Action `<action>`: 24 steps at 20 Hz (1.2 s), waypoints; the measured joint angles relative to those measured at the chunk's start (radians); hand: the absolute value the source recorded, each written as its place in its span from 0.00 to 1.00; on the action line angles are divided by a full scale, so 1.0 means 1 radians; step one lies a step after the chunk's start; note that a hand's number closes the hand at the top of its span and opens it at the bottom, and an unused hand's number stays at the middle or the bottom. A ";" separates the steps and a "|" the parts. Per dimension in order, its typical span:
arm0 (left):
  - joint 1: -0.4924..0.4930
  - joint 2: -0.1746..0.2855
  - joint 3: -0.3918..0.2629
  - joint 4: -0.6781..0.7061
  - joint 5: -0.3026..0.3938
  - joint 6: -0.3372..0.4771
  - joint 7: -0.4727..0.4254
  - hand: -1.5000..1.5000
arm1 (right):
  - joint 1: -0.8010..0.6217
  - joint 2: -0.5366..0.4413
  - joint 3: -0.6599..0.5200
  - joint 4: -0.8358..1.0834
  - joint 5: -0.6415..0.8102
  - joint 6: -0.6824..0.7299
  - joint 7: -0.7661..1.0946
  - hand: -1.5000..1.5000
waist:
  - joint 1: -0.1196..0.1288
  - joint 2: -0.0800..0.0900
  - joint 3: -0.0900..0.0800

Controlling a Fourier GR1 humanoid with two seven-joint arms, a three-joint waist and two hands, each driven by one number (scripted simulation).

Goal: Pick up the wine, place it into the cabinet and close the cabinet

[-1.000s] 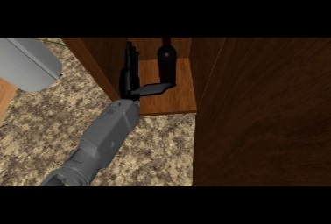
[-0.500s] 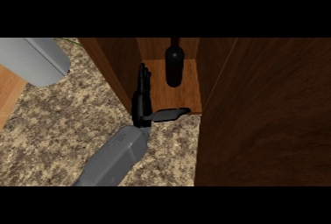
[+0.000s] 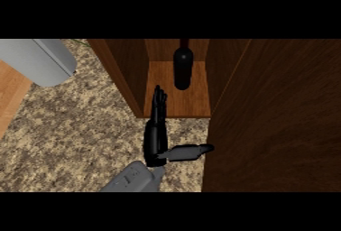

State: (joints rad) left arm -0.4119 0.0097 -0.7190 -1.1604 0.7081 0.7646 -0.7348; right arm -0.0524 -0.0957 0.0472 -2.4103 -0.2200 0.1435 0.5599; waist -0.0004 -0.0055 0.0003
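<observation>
The wine (image 3: 183, 67) stands inside the cabinet (image 3: 126, 67), so that part is done. The big brown board on the right is, I think, its door (image 3: 279, 113), and it is open. Closing it is left. The left hand (image 3: 156, 135) is above the bench (image 3: 73, 131), fingers straight, thumb out, holding nothing. I count one wine, one cabinet and one hand.

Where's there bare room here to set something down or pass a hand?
The widest bare patch is the speckled counter, between the grey box, the cabinet's left wall and the left hand. A smaller one is the shelf floor in front of the wine bottle. It is tight between the thumb and the door at right.
</observation>
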 measured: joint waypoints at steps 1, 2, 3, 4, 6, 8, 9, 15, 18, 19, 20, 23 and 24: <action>0.023 0.008 -0.009 -0.041 -0.012 0.012 0.010 0.00 | 0.000 -0.006 -0.010 -0.002 -0.001 0.001 0.004 0.00 | 0.000 0.000 0.000; 0.050 0.015 -0.025 -0.088 -0.028 0.030 0.023 0.00 | -0.001 -0.010 -0.019 0.000 -0.002 0.007 0.003 0.00 | 0.001 0.000 0.000; 0.073 0.017 -0.033 -0.120 -0.041 0.040 0.029 0.00 | -0.012 -0.018 -0.036 -0.001 -0.003 0.006 0.011 0.00 | 0.001 0.001 0.000; 0.086 0.019 -0.037 -0.148 -0.051 0.052 0.041 0.00 | -0.015 -0.018 -0.033 -0.004 -0.004 0.002 0.019 0.00 | 0.001 0.001 0.000; 0.129 0.030 -0.053 -0.202 -0.079 0.085 0.057 0.00 | -0.010 -0.013 -0.023 -0.006 -0.003 0.000 0.017 0.00 | 0.001 0.001 0.000; 0.174 0.050 -0.082 -0.283 -0.111 0.124 0.087 0.00 | -0.010 -0.014 -0.028 -0.004 -0.003 0.002 0.017 0.00 | 0.002 0.001 0.000; 0.200 0.054 -0.093 -0.311 -0.127 0.132 0.090 0.00 | -0.023 -0.017 -0.035 -0.002 -0.003 0.000 0.025 0.00 | 0.002 0.001 0.000; 0.329 0.136 -0.125 -0.502 -0.180 0.142 0.108 0.00 | -0.021 -0.023 -0.033 -0.002 -0.007 0.018 0.037 0.00 | 0.002 0.002 0.000; 0.380 0.184 -0.156 -0.580 -0.201 0.137 0.119 0.00 | -0.046 -0.022 -0.023 -0.001 -0.013 0.017 0.071 1.00 | 0.002 0.002 0.000; 0.393 0.204 -0.164 -0.609 -0.207 0.135 0.127 0.00 | -0.037 -0.021 -0.018 -0.001 -0.016 0.026 0.071 1.00 | 0.001 0.002 0.000; 0.405 0.224 -0.165 -0.628 -0.209 0.125 0.129 0.00 | -0.038 -0.018 -0.004 0.000 -0.018 0.029 0.079 1.00 | 0.001 0.002 0.000; 0.433 0.283 -0.159 -0.680 -0.208 0.086 0.141 0.00 | -0.018 -0.020 0.024 0.002 -0.023 0.057 0.085 1.00 | 0.000 0.002 0.000; 0.454 0.304 -0.162 -0.700 -0.209 0.075 0.137 0.00 | -0.003 -0.016 0.042 -0.001 -0.024 0.063 0.085 1.00 | -0.001 0.002 0.000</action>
State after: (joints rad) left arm 0.0418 0.3132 -0.8805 -1.8603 0.4986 0.8400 -0.5980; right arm -0.0559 -0.1121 0.0890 -2.4109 -0.2437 0.2069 0.6447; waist -0.0014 -0.0038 0.0006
